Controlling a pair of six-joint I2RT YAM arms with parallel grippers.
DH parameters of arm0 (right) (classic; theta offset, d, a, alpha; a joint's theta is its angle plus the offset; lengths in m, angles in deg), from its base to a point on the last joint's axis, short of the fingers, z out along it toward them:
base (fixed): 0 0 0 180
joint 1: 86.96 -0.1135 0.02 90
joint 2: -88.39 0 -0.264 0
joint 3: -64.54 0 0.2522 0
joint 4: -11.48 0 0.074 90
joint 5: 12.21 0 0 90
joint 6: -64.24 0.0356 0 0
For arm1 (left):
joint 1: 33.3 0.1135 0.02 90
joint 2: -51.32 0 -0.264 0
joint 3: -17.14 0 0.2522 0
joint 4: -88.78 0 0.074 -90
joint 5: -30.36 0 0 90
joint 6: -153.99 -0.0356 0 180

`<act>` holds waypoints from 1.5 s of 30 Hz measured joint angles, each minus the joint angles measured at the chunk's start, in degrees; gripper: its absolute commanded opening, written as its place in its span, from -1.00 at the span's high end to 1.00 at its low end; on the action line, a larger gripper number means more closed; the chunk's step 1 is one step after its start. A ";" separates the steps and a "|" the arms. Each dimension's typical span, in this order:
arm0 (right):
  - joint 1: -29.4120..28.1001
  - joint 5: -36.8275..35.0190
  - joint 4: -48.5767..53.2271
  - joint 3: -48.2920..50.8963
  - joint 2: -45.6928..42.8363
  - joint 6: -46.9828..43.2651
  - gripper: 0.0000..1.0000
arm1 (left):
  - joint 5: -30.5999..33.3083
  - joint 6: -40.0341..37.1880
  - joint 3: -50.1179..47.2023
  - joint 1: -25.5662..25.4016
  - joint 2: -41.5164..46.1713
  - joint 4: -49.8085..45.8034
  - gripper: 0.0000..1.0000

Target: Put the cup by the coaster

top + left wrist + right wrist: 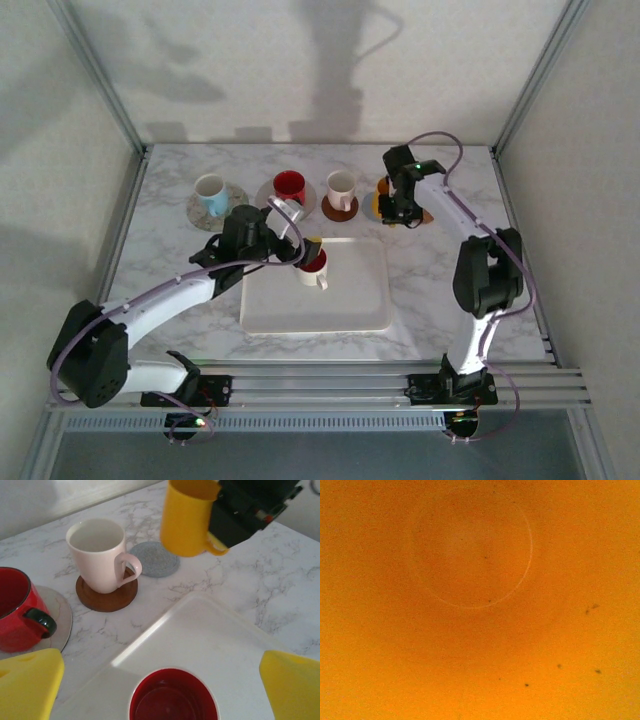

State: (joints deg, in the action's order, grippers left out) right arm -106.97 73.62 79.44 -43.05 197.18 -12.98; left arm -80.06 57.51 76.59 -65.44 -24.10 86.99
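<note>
Your right pincer (401,206), upper right of the top view, is closed narrow on the yellow cup (187,520). From the left wrist camera that cup sits upper centre of the frame, its handle towards the black pincer body. Its base overlaps the right edge of the grey coaster (152,560). The cup is held clear of the marble. The right wrist camera is looking at orange cup surface, with a faint ring.

Your left pincer (160,662) is spread wide. Its yellow fingers (30,685) sit in the bottom corners, either side of the red-lined cup (172,700), with a gap to the cup on both sides. That cup stands on the white tray (225,640).

Counts:
- Five cups: the yellow one, the red-lined one, the pale cup (97,555), the red cup (15,610) and the light blue cup (210,190).
- Five coasters: the grey one, a brown coaster (107,601) under the pale cup, a silver coaster (61,617) under the red cup, a patterned coaster (228,213) under the light blue cup, and another brown one partly hidden under your right pincer.
- One tray.
</note>
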 measured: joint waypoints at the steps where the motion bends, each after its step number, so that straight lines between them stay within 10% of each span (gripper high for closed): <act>1: 0.07 -0.15 -0.02 -1.05 1.31 -0.28 1.00 | -0.22 0.00 0.20 0.00 -0.52 0.33 -0.99; 45: 1.68 -1.70 2.56 -13.09 16.33 -2.38 1.00 | -2.99 -2.38 5.22 0.17 -5.22 -2.16 -0.99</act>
State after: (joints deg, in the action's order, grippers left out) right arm -105.29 71.92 82.00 -56.14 213.51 -15.36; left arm -83.06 55.13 81.82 -65.27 -29.33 84.83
